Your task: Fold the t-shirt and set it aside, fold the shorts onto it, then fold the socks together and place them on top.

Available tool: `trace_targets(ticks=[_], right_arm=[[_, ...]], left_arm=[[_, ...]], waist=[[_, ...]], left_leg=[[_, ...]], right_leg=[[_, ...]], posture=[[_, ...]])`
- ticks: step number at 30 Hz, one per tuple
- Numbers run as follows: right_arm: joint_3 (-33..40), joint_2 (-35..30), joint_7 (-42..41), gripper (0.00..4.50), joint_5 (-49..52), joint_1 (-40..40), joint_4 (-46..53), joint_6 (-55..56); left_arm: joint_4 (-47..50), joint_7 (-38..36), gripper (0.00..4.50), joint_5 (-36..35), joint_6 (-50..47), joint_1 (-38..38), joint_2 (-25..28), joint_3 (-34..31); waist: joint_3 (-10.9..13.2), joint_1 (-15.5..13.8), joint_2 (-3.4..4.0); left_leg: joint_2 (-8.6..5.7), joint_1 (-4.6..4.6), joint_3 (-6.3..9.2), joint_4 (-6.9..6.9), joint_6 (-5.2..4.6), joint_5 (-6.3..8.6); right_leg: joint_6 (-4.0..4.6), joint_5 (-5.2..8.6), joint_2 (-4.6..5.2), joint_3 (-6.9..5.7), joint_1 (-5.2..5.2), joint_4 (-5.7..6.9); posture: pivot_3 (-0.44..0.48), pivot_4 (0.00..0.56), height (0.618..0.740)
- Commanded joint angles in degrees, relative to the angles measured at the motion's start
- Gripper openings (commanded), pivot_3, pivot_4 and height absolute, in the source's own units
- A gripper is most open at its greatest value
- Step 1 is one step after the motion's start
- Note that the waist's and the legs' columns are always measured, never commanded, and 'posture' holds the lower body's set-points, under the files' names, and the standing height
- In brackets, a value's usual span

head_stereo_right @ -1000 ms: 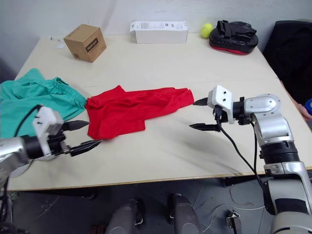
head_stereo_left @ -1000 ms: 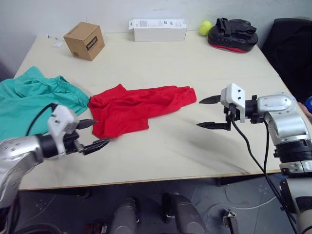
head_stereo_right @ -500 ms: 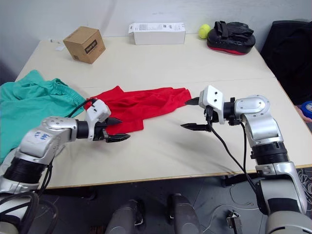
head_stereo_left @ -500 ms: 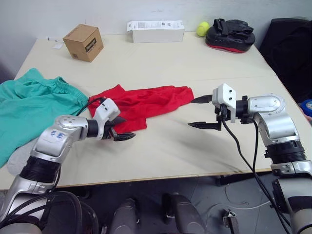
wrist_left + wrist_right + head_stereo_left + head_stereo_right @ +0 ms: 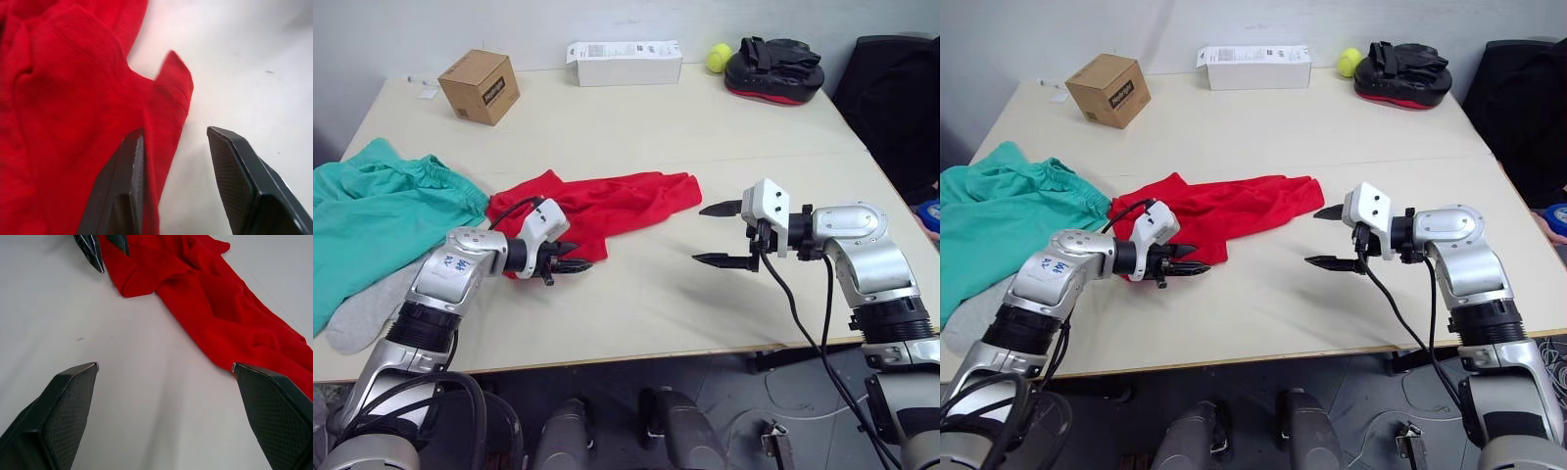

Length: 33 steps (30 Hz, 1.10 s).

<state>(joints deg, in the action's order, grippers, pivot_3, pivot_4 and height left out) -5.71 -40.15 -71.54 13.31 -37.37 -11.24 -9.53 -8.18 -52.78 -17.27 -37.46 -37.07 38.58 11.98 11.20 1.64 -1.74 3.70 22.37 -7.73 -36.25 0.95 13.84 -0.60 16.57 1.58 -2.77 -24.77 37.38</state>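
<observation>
- Left eye: t-shirt [image 5: 597, 211] crumpled mid-desk [image 5: 636, 117], shorts [image 5: 382, 211] beside it.
- Left wrist: left gripper [image 5: 173, 147] fingers narrowly parted, straddling the shirt's corner.
- Right wrist: right gripper [image 5: 166, 367] fingers wide, empty, near the shirt.

Both arms are showing silver-grey metal shells with black joints; each tool, the left tool [image 5: 570, 265] and right tool [image 5: 719, 234], is wearing a white housing, tapered black fingers and trailing black cable.
</observation>
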Motion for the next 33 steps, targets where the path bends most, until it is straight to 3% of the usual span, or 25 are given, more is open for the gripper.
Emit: trace_targets(ticks=[1, 3, 5, 10, 11, 17, 24, 33], right_arm=[[2.64, -0.98, 0.71, 4.50, 1.36, 0.14, 2.38, 0.27], [2.58, -0.89, 1.05, 4.50, 1.24, 0.15, 2.36, 0.47], [2.39, -0.86, 1.33, 4.50, 1.00, -0.01, 2.10, 0.66], [0.94, -0.61, 2.53, 4.50, -2.01, -2.45, -1.82, 3.24], [0.64, -0.19, 3.07, 4.50, -2.71, -3.52, -3.09, 3.51], [-1.35, 1.82, 3.52, 4.50, -5.85, -8.54, -9.78, 6.75], [-4.24, 2.72, 1.33, 4.50, -10.12, -11.98, -17.33, 14.90], [-6.93, 4.18, -2.63, 4.50, -13.34, -16.22, -24.66, 21.68]], left_arm=[[-2.37, -0.65, 2.00, 1.02, 0.68, -2.77, -1.37, -0.79], [-4.11, -0.80, 2.00, 1.55, 0.89, -3.86, -2.59, -0.42], [-4.92, -1.86, 1.65, 1.52, 1.19, -4.17, -3.38, -0.49], [-2.46, -5.96, 0.14, 1.37, -0.13, -2.25, -2.49, 0.52], [-1.74, -6.70, 0.06, 1.57, -0.32, -1.52, -1.92, 0.84], [5.64, -11.20, 0.06, 1.07, 0.01, 4.92, 3.38, 0.30], [18.85, -18.93, 0.06, -2.84, -0.77, 16.66, 15.11, -3.03], [24.26, -23.19, 0.06, -3.49, 4.90, 28.69, 24.71, -8.31]], waist=[[0.00, -0.03, 0.00], [0.00, -0.04, 0.00], [0.00, 0.04, -0.01], [0.01, 0.14, -0.01], [0.01, 0.16, -0.01], [0.01, 0.53, -0.01], [0.01, 0.96, -0.02], [0.02, 1.57, -0.04]], left_leg=[[-0.01, -0.02, 0.00, -0.01, 0.00, 0.00], [-0.02, -0.02, 0.00, -0.01, -0.01, 0.00], [-0.02, -0.01, -0.01, -0.02, 0.02, -0.01], [0.00, -0.02, -0.04, 0.00, 0.17, -0.09], [0.00, -0.03, -0.04, 0.00, 0.18, -0.10], [0.03, -0.09, -0.05, 0.10, 0.27, -0.14], [0.05, -0.08, -0.04, 0.16, 0.31, -0.13], [0.05, -0.09, 0.02, 0.21, 0.00, 0.05]], right_leg=[[0.00, 0.00, 0.00, 0.00, 0.02, 0.00], [-0.01, 0.00, 0.02, 0.00, 0.03, 0.00], [-0.03, 0.02, 0.02, 0.00, 0.02, 0.01], [-0.04, 0.03, -0.02, 0.02, -0.01, 0.03], [-0.04, 0.03, -0.02, 0.02, 0.00, 0.04], [0.07, 0.09, -0.03, 0.08, -0.03, 0.07], [0.15, 0.15, -0.03, 0.09, -0.09, 0.08], [0.33, 0.26, -0.02, 0.08, -0.12, 0.09]], posture=[[0.000, 0.150, 0.740], [0.000, 0.150, 0.740], [0.000, 0.150, 0.740], [0.000, 0.150, 0.740], [0.000, 0.150, 0.740], [0.000, 0.150, 0.740], [0.000, 0.150, 0.740], [0.000, 0.150, 0.740]])
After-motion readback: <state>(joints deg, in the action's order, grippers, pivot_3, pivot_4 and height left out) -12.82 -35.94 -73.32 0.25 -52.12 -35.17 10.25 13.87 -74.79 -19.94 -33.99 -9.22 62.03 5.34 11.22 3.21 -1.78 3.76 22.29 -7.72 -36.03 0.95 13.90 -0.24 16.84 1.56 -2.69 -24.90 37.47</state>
